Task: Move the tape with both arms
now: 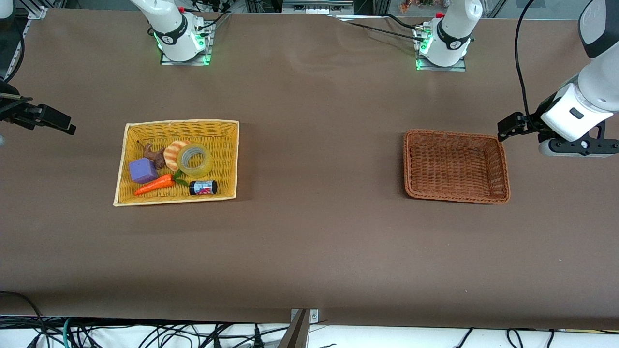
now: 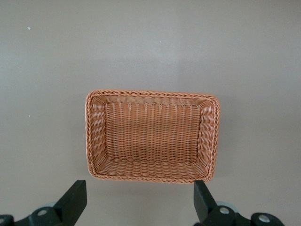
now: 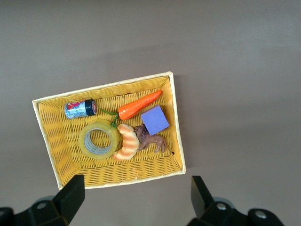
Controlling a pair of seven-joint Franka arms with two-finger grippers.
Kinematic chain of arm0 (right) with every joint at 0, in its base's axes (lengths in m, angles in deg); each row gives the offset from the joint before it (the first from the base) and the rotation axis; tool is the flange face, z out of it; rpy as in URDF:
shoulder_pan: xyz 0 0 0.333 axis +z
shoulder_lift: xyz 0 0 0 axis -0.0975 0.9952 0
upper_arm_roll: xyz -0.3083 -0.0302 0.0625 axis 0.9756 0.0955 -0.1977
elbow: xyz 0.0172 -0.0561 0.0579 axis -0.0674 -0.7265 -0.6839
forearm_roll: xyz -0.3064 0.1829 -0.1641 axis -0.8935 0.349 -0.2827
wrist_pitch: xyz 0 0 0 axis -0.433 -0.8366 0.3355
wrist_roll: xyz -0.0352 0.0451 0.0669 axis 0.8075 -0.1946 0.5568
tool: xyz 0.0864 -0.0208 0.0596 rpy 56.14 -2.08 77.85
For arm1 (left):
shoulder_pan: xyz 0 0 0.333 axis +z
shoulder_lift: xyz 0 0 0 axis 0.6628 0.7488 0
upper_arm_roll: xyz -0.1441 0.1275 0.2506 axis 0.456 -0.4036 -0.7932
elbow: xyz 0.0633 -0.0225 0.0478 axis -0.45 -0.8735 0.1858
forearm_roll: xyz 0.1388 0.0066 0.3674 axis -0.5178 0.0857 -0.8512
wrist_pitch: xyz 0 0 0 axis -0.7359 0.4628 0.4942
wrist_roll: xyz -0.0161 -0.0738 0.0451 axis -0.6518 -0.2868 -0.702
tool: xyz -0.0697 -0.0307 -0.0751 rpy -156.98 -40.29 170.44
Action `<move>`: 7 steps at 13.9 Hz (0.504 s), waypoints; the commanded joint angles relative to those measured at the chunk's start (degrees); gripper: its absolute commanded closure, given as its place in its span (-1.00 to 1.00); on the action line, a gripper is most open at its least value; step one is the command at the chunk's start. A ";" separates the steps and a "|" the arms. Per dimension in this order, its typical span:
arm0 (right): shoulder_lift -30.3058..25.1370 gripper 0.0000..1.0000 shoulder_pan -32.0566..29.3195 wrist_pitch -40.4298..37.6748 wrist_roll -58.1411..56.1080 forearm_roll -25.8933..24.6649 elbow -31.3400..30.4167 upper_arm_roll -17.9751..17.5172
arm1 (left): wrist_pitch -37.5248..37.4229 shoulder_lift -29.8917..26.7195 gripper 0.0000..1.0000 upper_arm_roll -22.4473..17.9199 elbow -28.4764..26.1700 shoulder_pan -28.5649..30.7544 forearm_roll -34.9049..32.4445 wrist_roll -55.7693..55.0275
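Note:
The tape (image 1: 195, 160) is a yellowish translucent roll lying flat in the yellow basket (image 1: 184, 122), touching a striped croissant toy (image 1: 172, 152). The right wrist view shows the tape (image 3: 99, 140) in the yellow basket (image 3: 176, 122). My right gripper (image 3: 136, 200) hangs open and empty, high over the table at the right arm's end, apart from that basket. My left gripper (image 2: 139, 202) hangs open and empty over the table at the left arm's end, just outside the empty brown basket (image 2: 153, 93).
The yellow basket also holds a purple cube (image 1: 142, 170), a carrot (image 1: 154, 184), a small dark can (image 1: 203, 187) and a brown toy animal (image 1: 154, 154). The brown wicker basket (image 1: 503, 164) sits toward the left arm's end. Bare brown table lies between the two baskets.

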 commanded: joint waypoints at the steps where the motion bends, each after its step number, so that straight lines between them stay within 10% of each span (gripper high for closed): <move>1: -0.08 -1.00 -0.55 -0.40 -0.62 -0.29 0.39 -0.34 | -1.35 0.00 -1.00 -0.23 0.86 -0.74 -1.37 0.61; 7: -0.08 -1.00 -0.55 -0.40 -0.53 -0.29 0.39 -0.34 | -1.61 0.26 -1.00 -0.40 0.68 -0.91 -1.37 0.60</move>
